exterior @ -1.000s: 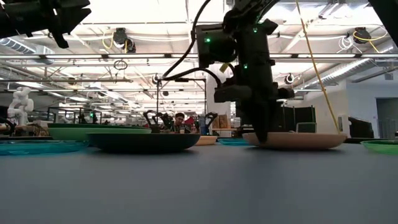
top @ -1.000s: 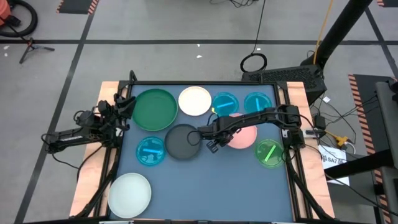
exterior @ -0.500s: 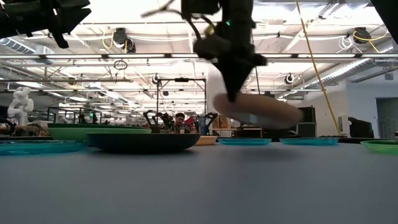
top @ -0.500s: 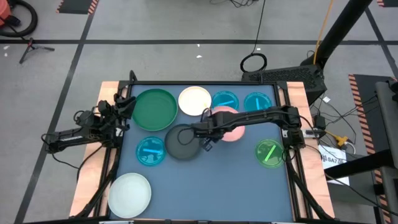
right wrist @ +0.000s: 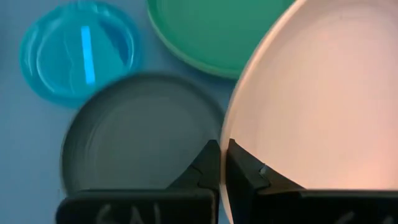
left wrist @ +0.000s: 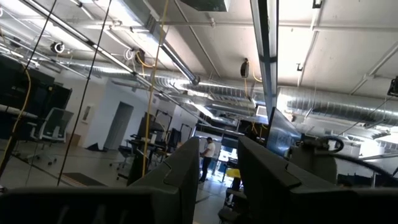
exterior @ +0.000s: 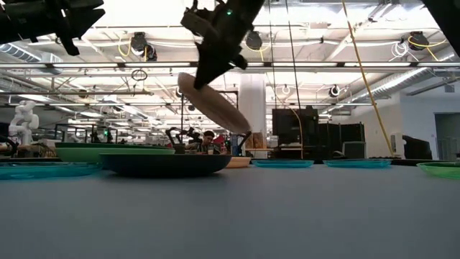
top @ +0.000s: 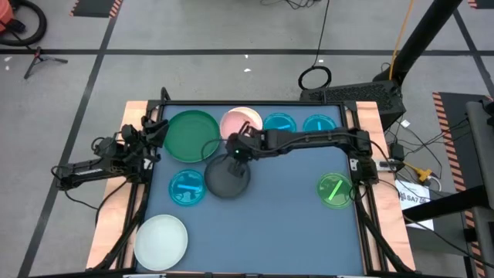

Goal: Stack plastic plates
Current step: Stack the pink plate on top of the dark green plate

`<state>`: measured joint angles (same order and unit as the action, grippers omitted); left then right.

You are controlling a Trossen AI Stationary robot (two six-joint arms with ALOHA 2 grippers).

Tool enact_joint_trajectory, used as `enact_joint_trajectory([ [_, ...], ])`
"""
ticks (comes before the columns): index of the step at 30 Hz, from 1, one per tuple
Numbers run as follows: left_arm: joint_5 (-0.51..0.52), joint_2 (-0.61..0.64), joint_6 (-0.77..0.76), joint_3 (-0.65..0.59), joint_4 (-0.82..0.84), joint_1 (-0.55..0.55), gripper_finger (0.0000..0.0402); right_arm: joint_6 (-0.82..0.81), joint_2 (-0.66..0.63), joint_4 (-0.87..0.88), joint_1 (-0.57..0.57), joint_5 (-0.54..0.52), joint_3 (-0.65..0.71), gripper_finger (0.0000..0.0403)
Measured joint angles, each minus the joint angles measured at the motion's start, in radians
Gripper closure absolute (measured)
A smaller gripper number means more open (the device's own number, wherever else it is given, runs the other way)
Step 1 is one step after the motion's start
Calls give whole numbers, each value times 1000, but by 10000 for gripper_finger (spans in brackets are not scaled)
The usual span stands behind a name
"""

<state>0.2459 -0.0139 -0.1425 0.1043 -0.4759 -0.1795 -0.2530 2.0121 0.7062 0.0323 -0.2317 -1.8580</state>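
We log the right gripper (top: 237,148) upper centre of the high view, fingers pinched on the rim of the pink plate (top: 241,121), tilted in the air. Below it lies the dark grey plate (top: 226,177). We see the left gripper (top: 151,133) at the table's left edge; it is part open.

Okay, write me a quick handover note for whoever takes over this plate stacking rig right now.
Right gripper: shut on the pink plate, held tilted in the air over the white plate at the back.
Left gripper: waiting at the table's left edge by the dark green plate, holding nothing visible.
On the table, all single: dark grey plate, three cyan plates, bright green plate, light green plate.
Done: no stack visible.
Left: set the pink plate down, then stack the rest.
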Motion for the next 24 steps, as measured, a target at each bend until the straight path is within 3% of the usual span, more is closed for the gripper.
enact_joint_trajectory([
  [15,0,0,8,0,-11,0,286,162,33,-277,60,79,-2,401],
  [18,0,0,11,0,-15,0,286,187,70,-266,62,80,-59,401],
  [24,0,0,14,0,-17,-2,286,267,211,-133,64,80,-316,401],
])
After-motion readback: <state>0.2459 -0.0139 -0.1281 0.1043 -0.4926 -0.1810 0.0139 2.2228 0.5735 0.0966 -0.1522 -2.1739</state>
